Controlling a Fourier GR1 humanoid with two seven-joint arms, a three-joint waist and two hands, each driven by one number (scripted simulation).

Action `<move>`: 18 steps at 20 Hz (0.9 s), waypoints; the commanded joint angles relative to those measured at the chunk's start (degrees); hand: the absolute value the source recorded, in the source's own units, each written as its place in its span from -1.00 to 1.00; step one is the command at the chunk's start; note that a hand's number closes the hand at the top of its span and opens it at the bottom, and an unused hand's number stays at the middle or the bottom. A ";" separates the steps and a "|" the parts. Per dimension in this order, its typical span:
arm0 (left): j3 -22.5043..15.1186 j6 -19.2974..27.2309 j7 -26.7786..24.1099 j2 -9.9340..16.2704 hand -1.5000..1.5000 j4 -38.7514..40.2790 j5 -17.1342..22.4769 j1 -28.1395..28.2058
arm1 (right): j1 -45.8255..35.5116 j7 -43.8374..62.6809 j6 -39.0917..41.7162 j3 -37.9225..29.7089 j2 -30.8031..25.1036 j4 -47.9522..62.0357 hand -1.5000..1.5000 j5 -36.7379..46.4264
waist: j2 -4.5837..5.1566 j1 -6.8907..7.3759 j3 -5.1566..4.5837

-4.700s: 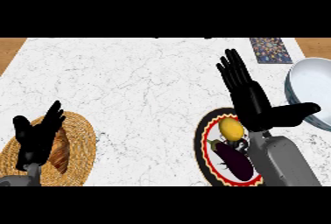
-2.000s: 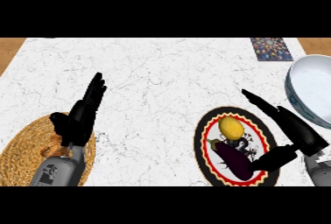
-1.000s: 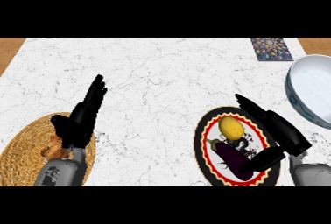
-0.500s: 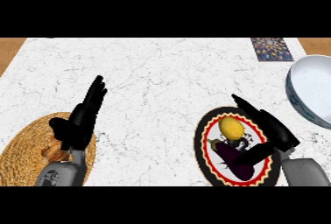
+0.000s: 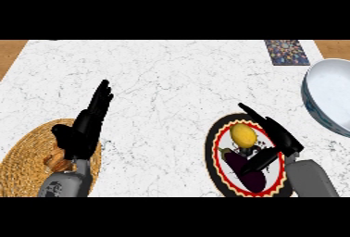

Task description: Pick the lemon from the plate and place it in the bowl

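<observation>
On the plate [image 5: 216, 152] lie the lemon [image 5: 243, 134] and a dark aubergine [image 5: 247, 172]; the bowl [image 5: 329, 99] holds nothing. Right hand [image 5: 277, 139], fingers straight and holding nothing, hovers beside the lemon. Left hand [image 5: 85, 126] rests open over a woven mat [image 5: 27, 152].

The bench [image 5: 171, 78] looks like white marble with thin grey veins, smooth and matt. At its lower left lies a round mat [image 5: 27, 157] of woven straw, coarse and ribbed. The bowl [image 5: 331, 99] has a glossy, glazed look. The lemon [image 5: 243, 134] shows a smooth yellow skin on a plate [image 5: 217, 152] with a painted rim.
</observation>
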 commanded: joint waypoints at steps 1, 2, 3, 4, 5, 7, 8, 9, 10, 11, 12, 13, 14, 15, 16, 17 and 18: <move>-1.80 1.79 1.45 -1.90 0.00 -2.47 -2.19 1.21 | 1.40 -3.11 0.80 1.86 0.36 -0.97 1.00 2.45 | 0.10 -0.05 0.15; -0.64 -0.30 -1.80 -0.48 0.00 -2.28 -0.19 3.19 | 0.58 -2.76 2.05 4.98 -0.13 -2.98 1.00 4.02 | 0.06 0.10 0.13; 1.04 0.43 -1.20 -0.26 0.00 2.86 -0.77 -2.16 | 4.63 -6.32 -0.93 8.04 0.65 -3.17 1.00 7.35 | 0.16 -0.39 0.14; -1.63 0.29 -1.56 -1.30 0.00 -0.13 -1.55 1.99 | -2.47 -9.37 0.17 4.61 -2.46 2.97 1.00 7.04 | 0.22 0.36 0.17; 0.56 0.88 -0.69 -1.05 0.00 3.50 -1.30 -2.51 | 4.00 -7.46 -0.80 8.11 -0.22 -4.95 1.00 8.16 | 0.12 -0.39 0.13; 0.99 -0.74 0.20 0.12 0.00 0.53 -0.16 0.20 | 2.16 -11.73 -1.54 7.62 -1.30 0.06 1.00 10.09 | 0.15 0.01 0.15; 2.16 0.12 -0.69 -0.15 0.00 3.25 -0.63 -3.91 | 0.70 -11.56 -1.26 7.39 -1.08 1.65 1.00 10.57 | 0.19 -0.08 0.15; 1.67 -0.86 -3.16 -0.27 0.00 3.09 -0.35 -0.22 | 3.40 -10.76 -0.36 6.82 0.67 -2.35 1.00 8.23 | 0.13 -0.14 0.14; -0.62 0.90 0.94 -1.60 0.00 -0.69 -1.91 -0.10 | 4.11 -13.78 -1.99 7.06 0.51 1.78 1.00 9.31 | 0.13 -0.01 0.16; 0.16 -0.68 -2.67 -1.35 0.00 3.57 -1.36 -1.27 | 2.22 -8.69 2.38 5.78 0.43 -2.72 1.00 7.18 | 0.13 -0.17 0.14; 1.12 -0.90 -2.36 -0.66 0.00 2.67 -0.90 -1.02 | 3.63 -9.70 1.25 6.22 1.45 -2.39 1.00 7.50 | 0.12 -0.14 0.14; 2.58 -2.62 -2.15 0.31 0.00 2.65 1.10 -0.66 | 5.85 -12.54 0.14 7.08 0.71 -3.18 1.00 8.69 | 0.12 -0.17 0.14; 0.61 0.02 -3.10 -1.97 0.00 2.79 -0.94 0.48 | 10.21 -14.11 4.19 5.52 -3.75 -8.43 1.00 5.61 | 0.04 -0.51 0.13; 2.59 -1.20 -4.57 -0.44 0.00 4.47 0.22 -0.30 | 11.03 -14.83 8.07 2.84 -7.44 -12.39 1.00 2.23 | 0.01 -0.84 0.10; 1.64 -0.36 2.09 -0.48 0.00 -0.34 -0.04 -1.51 | 17.16 -16.81 8.40 4.35 -8.80 -17.22 1.00 2.10 | -0.27 -1.44 0.11; 4.55 -3.01 -3.50 1.99 0.00 3.39 1.92 0.91 | 19.49 -19.04 10.05 2.90 -10.55 -18.82 1.00 -0.12 | -0.18 -1.62 0.07; 4.15 -1.74 -1.38 1.61 0.00 0.61 1.29 0.30 | 20.88 -21.33 14.02 0.89 -14.75 -20.79 1.00 -2.61 | -0.31 -1.76 0.08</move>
